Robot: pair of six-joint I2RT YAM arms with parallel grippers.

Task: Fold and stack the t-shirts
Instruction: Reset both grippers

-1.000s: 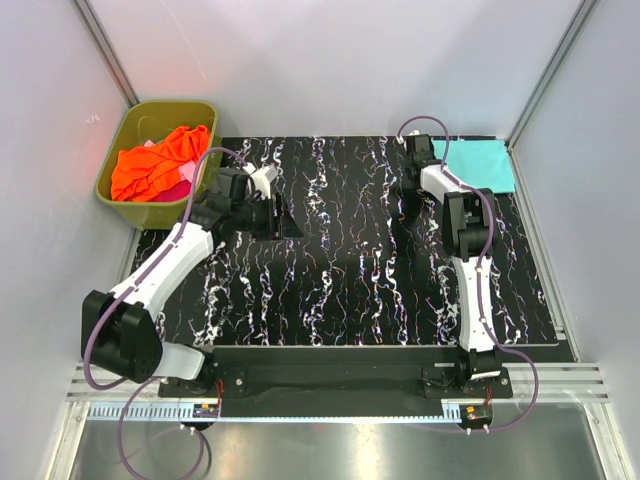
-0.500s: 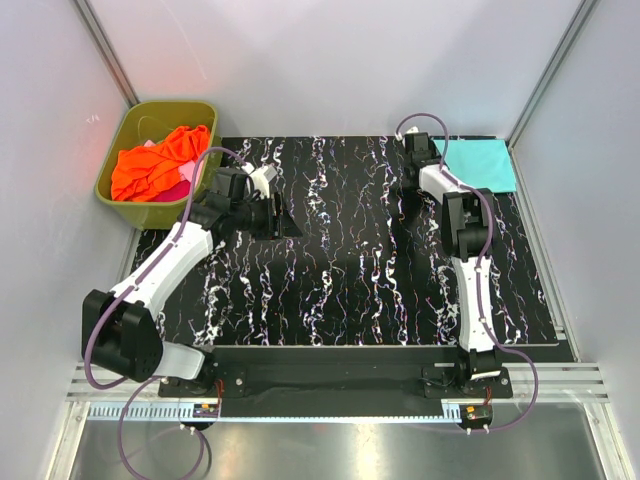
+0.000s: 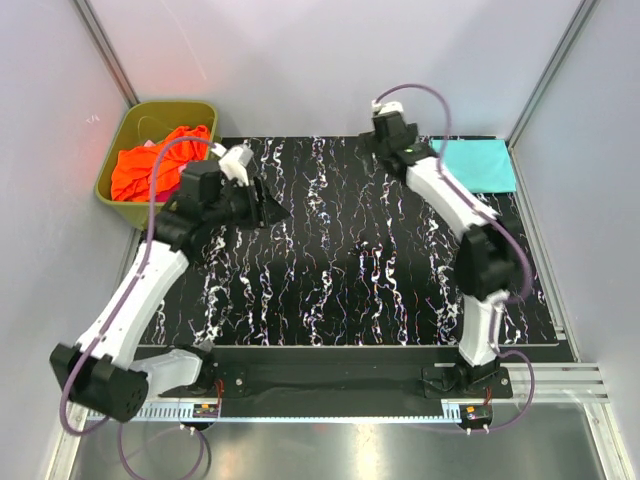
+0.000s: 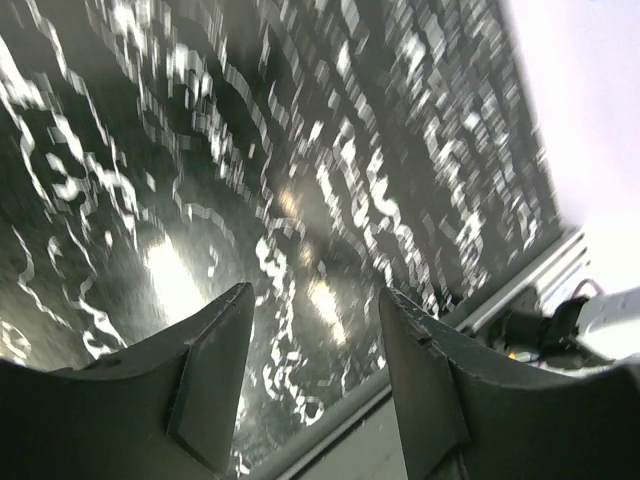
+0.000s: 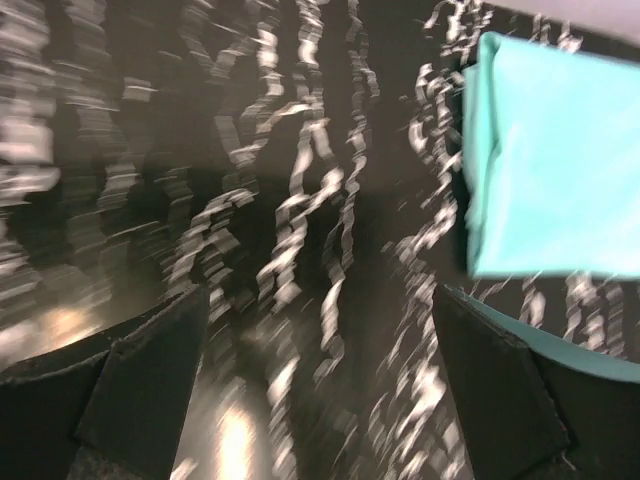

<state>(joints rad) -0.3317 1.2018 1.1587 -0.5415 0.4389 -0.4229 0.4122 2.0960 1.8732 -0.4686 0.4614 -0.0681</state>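
While the teal shirt [image 3: 478, 165] lies folded at the mat's [image 3: 330, 285] far right corner, the orange shirt [image 3: 148, 168] sits crumpled in the tub [image 3: 165, 107]. Left gripper [image 4: 320, 380] and right gripper [image 5: 320, 400] — both spread, empty. Likely step: fetching orange; left must reach in, pinch cloth.

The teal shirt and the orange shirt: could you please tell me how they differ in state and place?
The teal shirt is folded into a flat rectangle; the orange shirt is crumpled in a heap. The teal shirt lies on the mat at its far right corner; the orange shirt sits in the tub at the far left. Both are plain bright cloth, neither gripped.
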